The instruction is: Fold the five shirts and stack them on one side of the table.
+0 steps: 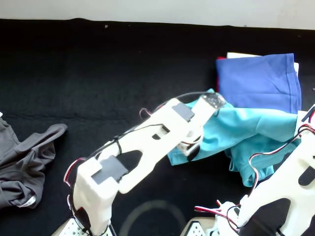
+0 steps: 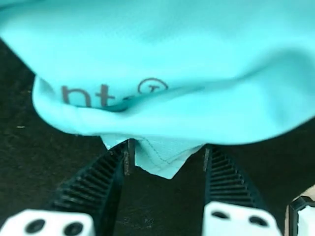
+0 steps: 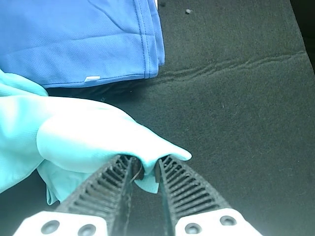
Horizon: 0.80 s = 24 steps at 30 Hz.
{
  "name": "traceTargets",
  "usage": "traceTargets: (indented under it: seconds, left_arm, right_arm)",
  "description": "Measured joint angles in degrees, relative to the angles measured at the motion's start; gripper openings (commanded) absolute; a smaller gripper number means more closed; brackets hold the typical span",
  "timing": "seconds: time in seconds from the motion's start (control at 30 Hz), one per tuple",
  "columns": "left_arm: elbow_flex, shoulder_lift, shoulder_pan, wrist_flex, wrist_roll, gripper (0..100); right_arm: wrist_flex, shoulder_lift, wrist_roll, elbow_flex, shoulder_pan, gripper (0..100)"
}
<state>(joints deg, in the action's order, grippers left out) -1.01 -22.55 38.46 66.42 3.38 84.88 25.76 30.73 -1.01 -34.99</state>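
The teal shirt (image 1: pixel 246 130) lies rumpled right against the near edge of the folded blue shirt (image 1: pixel 261 81). Its long axis runs along that edge, and I can't tell collar end from hem end. It looks light, limp and a bit slick, so I'd take it by the hem corners, not the bulk. The right gripper (image 3: pixel 146 164) is pinched on a fold of it. The left gripper (image 2: pixel 167 152) stands apart, a hem corner between its jaws.
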Motion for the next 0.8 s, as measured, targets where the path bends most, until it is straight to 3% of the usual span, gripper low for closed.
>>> traceTargets:
  seconds: [0.17, 0.37, 0.67, 0.8]
  left_arm:
    - [0.0, -2.1, 0.0, 0.0, 0.0, 21]
    - [0.0, 0.0, 0.0, 0.0, 0.0, 0]
    - [-0.4, 2.6, -0.2, 1.3, -0.1, 1]
    - [-7.2, 4.7, -3.5, 10.4, 1.5, 1]
  right_arm:
    - [1.3, 0.0, 0.0, 0.0, 0.0, 0.7]
    - [1.3, 0.0, 0.0, 0.0, 0.0, 0.7]
    - [1.3, 0.0, 0.0, 0.0, 0.0, 0.7]
    - [1.3, 0.0, -2.2, 0.0, 0.5, 0.7]
